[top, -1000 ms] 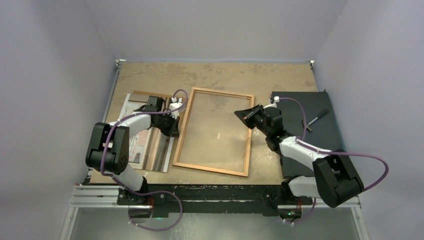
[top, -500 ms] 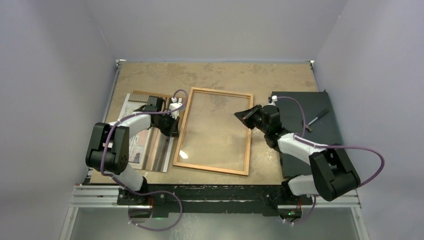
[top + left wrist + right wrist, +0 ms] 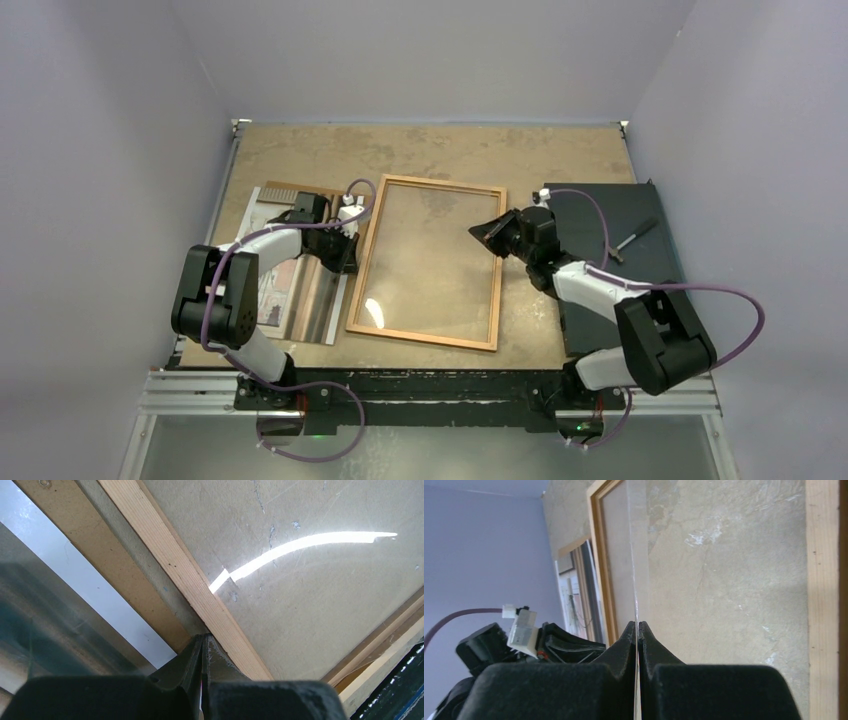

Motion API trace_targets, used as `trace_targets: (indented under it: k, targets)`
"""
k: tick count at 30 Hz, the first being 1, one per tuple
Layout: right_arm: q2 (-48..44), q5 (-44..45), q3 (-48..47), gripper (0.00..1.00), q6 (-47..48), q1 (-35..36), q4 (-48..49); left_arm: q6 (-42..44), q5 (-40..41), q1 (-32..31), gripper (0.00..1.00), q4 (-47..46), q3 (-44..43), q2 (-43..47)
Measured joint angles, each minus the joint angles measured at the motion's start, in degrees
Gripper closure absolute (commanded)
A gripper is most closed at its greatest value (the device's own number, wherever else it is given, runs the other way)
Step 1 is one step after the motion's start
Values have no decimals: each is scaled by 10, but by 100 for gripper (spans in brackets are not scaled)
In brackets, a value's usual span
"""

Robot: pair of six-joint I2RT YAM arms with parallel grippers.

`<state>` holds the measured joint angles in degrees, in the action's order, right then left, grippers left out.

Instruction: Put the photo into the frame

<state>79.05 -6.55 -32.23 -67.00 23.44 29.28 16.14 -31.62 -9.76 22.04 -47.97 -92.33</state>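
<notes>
The orange-brown frame (image 3: 430, 185) lies flat in the middle of the table. My right gripper (image 3: 482, 230) is shut on the right edge of a thin clear pane (image 3: 430, 270) that spans the frame's opening; the pane's edge runs straight out from the jaws in the right wrist view (image 3: 635, 580). My left gripper (image 3: 347, 255) is shut, its tips (image 3: 204, 639) against the outer side of the frame's left rail (image 3: 175, 565). The photo (image 3: 272, 290) lies left of the frame, partly under the left arm.
A brown backing board (image 3: 318, 300) lies between the photo and the frame. A black slab (image 3: 625, 270) lies at the right with a hammer on it. Bare tabletop runs along the back.
The right gripper has moved slightly down with the pane. A bright glare has appeared on the pane near the frame's lower-left corner. The left arm has not moved.
</notes>
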Motion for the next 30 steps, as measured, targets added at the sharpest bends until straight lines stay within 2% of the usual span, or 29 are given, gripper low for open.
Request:
trace_targets:
  k: [3, 6, 9, 14, 18, 22, 30]
  targets:
    - [5, 13, -18, 100, 23, 0, -42, 0, 0, 0, 100, 0, 0, 0]
    - [6, 19, -38, 94, 45, 0, -76, 0, 0, 0, 100, 0, 0, 0]
    - [15, 21, -55, 82, 64, 1, -97, 0, 0, 0, 100, 0, 0, 0]
    - [38, 19, -80, 55, 94, 7, -133, 0, -2, 0, 100, 0, 0, 0]
    - [58, 22, -109, 40, 123, 9, -171, 0, -3, 0, 100, 0, 0, -2]
    - [76, 30, -141, 31, 150, 16, -208, 0, -7, 0, 100, -1, 0, -5]
    - [146, 101, -259, 20, 213, 59, -328, 0, -8, 0, 100, 0, 0, -5]
